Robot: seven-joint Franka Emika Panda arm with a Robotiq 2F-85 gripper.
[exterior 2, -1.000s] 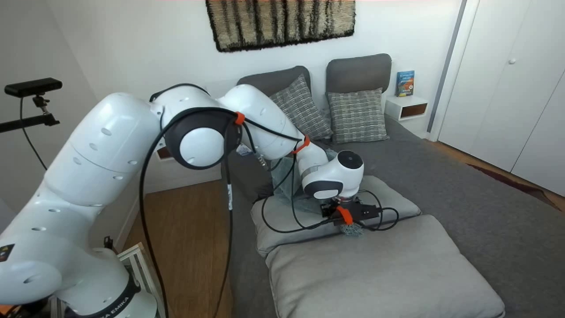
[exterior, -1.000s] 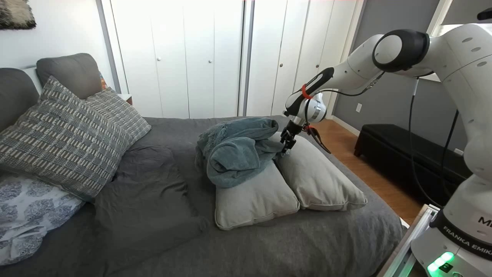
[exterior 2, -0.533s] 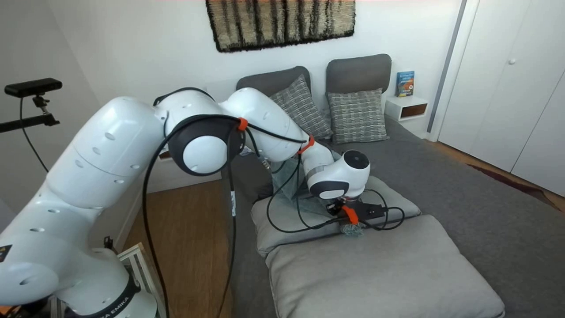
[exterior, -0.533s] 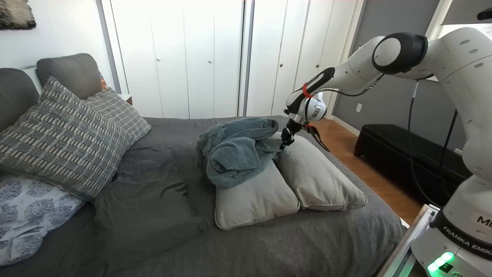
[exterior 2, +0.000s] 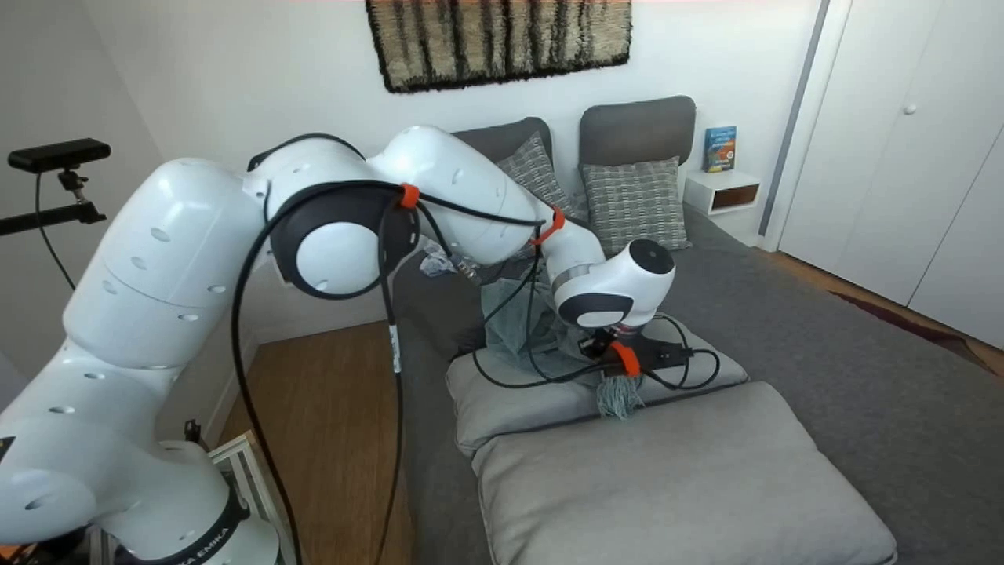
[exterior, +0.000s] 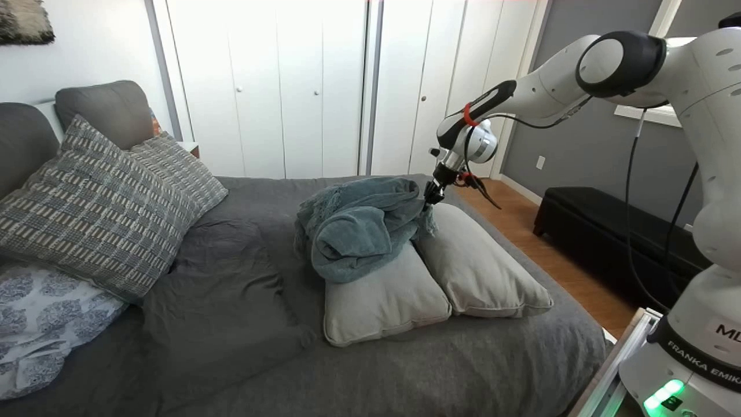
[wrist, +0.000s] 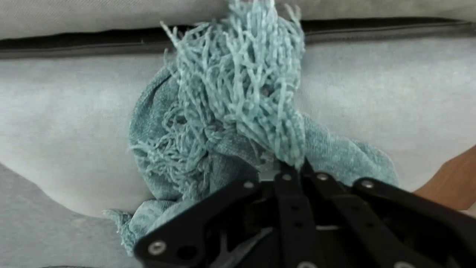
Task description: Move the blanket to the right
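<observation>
The blue-green blanket lies bunched on top of two pale cushions on the bed. My gripper is at the blanket's edge on the side toward the arm's base. In the wrist view, the jaws are pressed together on a bundle of the blanket's fringe, whose strands hang out past the fingertips. Another fringed fold and a smooth stretch of blanket spread on the cushion below. In an exterior view, the arm partly hides the blanket, and a tuft of fringe dangles under the gripper.
A pale cushion and a second cushion lie side by side on the grey bed. Patterned pillows rest at the headboard. A black bench stands beyond the wooden floor. Loose cables loop around the wrist.
The jaws have shut on the fringe. The gripper has risen a little, and the blanket's corner has lifted with it, so more fringe hangs below.
</observation>
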